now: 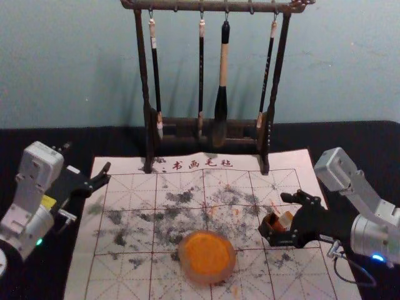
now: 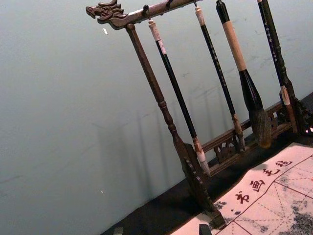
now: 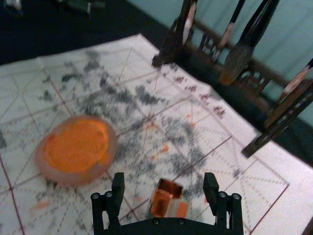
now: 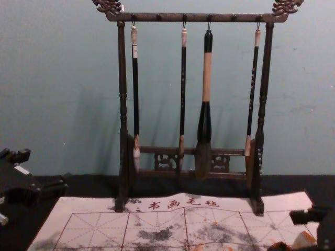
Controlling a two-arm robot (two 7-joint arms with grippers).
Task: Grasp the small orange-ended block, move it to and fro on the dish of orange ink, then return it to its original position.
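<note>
Wide open, my right gripper (image 1: 275,216) reaches in over the mat's right part. Between its fingers lie an amber-brown block (image 1: 271,226) and a small pale block (image 1: 285,219). From the right wrist view, the right gripper (image 3: 164,188) has one finger to each side of the amber piece (image 3: 168,188); the pale block's orange end (image 3: 182,209) is close against it, partly behind the gripper body. The round dish of orange ink (image 1: 207,257) rests left of them. Parked at the left, my left gripper (image 1: 87,159) is open, as is the left gripper (image 2: 161,230) in its wrist view.
A dark wooden rack (image 4: 124,157) with several hanging brushes (image 4: 207,78) stands at the mat's back edge. The white mat (image 1: 125,275) carries grid lines, black smudges and orange spots. Dark cloth (image 1: 37,140) surrounds it.
</note>
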